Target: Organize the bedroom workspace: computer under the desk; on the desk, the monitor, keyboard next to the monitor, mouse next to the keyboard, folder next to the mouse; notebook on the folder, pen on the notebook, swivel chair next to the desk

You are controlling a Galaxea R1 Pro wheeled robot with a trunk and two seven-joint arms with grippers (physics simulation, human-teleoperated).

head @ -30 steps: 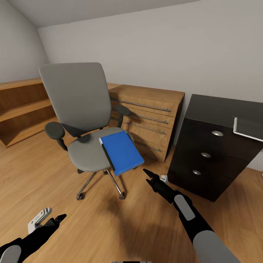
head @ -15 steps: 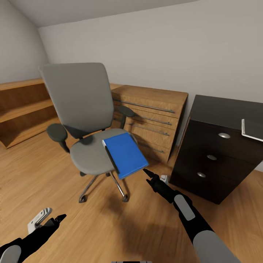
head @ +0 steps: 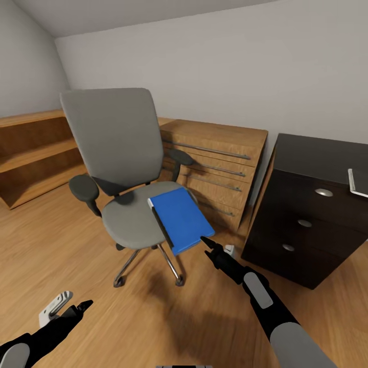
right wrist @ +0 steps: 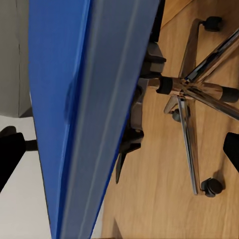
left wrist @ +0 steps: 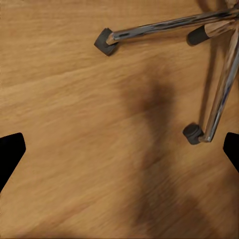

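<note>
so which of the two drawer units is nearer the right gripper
The dark drawer unit with round silver knobs, just beside the right gripper. The light wooden dresser with long bar handles stands farther back, behind the swivel chair.

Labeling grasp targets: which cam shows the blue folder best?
Head view: the whole blue folder lies on the swivel chair seat, overhanging its front. Right wrist view shows the folder close up, edge-on. Left wrist view has chair legs and floor.
</note>
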